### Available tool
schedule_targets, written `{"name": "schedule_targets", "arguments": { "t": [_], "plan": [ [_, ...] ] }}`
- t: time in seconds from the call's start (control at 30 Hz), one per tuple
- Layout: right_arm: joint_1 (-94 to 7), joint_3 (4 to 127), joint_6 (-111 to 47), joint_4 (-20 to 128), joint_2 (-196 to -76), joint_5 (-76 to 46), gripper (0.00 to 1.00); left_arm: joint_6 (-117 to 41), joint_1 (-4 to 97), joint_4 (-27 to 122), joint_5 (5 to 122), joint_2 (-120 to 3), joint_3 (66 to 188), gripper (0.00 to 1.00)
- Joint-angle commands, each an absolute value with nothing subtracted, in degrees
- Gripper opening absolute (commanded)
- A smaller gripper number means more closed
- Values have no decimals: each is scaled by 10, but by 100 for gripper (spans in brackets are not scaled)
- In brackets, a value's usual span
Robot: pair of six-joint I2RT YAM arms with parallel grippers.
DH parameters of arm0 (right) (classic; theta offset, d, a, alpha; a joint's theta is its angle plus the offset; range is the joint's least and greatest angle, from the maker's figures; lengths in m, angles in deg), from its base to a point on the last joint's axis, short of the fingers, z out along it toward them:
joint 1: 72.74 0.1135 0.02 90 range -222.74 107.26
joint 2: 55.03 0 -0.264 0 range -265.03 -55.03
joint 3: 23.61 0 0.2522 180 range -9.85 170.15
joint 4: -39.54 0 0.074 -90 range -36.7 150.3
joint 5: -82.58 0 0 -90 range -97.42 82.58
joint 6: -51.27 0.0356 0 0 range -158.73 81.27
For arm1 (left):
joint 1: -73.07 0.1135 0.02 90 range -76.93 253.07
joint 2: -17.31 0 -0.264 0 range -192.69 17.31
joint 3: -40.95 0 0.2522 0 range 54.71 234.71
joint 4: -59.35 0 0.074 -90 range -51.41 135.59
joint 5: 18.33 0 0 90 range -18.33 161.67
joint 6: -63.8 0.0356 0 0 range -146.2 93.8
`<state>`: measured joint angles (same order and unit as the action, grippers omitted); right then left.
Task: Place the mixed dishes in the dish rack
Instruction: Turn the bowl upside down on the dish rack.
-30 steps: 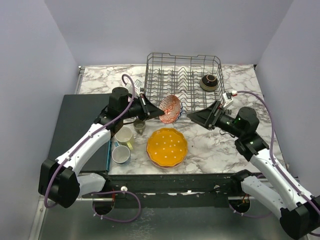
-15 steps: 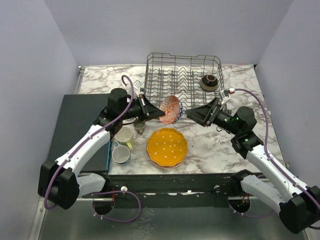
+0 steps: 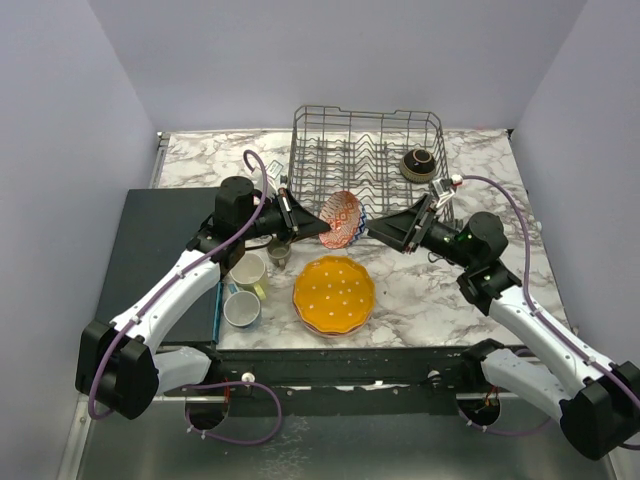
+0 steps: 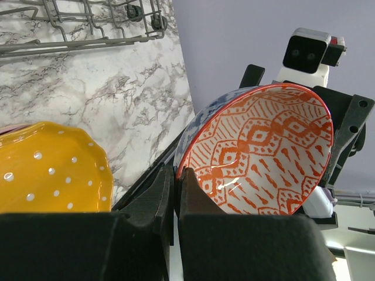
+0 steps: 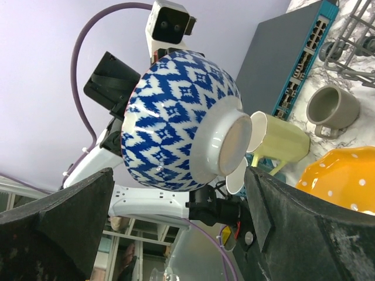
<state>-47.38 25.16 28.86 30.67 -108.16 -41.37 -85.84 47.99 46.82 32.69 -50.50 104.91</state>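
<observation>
Just in front of the dish rack, one patterned bowl hangs on its side, with blue-and-white zigzags outside, orange-red diamonds inside and a white foot. The left gripper pinches its rim tight. The right gripper stands wide, fingers spread either side of the bowl's foot and not touching it. One brown bowl sits in the rack's right end. Nearer than the rack — one dotted orange plate and three mugs.

There are 2 bowls: 1 orange-patterned bowl and 1 brown bowl. 3 mugs: 1 yellow mug, 1 pale mug, 1 grey mug. 1 orange dotted plate. 1 dish rack. 1 dark network switch.
</observation>
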Motion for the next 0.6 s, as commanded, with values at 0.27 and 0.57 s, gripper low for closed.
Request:
{"name": "schedule_targets", "arguments": {
  "t": [0.27,0.57],
  "plan": [
    [-447,276,292,262,-1099,-413,100,-865,484,504,307,-491,1043,0],
    [-432,281,287,245,-1106,-405,100,-862,484,504,310,-488,1037,0]
  ]
}}
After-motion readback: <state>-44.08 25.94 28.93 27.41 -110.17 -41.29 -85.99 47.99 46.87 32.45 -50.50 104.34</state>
